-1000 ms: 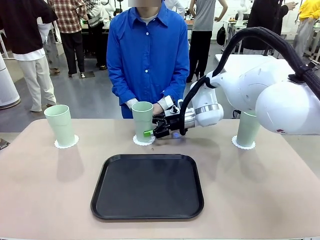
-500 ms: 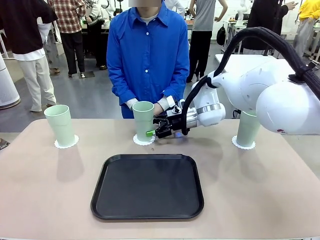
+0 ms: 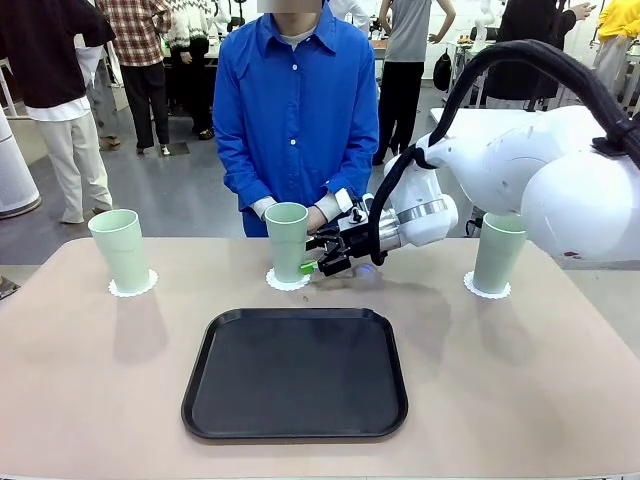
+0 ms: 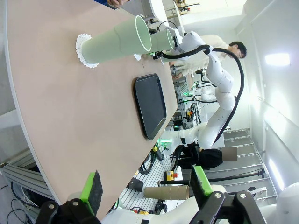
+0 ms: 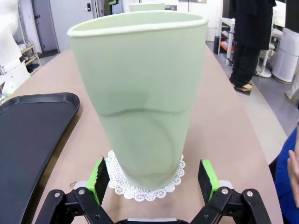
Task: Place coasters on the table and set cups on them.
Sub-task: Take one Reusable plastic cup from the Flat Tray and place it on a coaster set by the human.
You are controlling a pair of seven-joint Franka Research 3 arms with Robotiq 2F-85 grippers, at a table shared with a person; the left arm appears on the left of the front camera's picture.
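White rounded arm (image 3: pixel 520 185) (black cable), green-padded jaws

Beside the middle cup (image 3: pixel 287 241), the right hand (image 3: pixel 312 262) has its far fingertip masked by the cup in the front view. That cup covers most of its coaster (image 3: pixel 288 281) and the person's fingers behind. The black tray (image 5: pixel 28 140) is cut off by the right wrist picture's edge.

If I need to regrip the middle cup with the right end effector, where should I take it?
Grip the middle cup low on its narrower lower half, coming level from the side where the right end effector sits open. It stands upright and tapers downward on its coaster.
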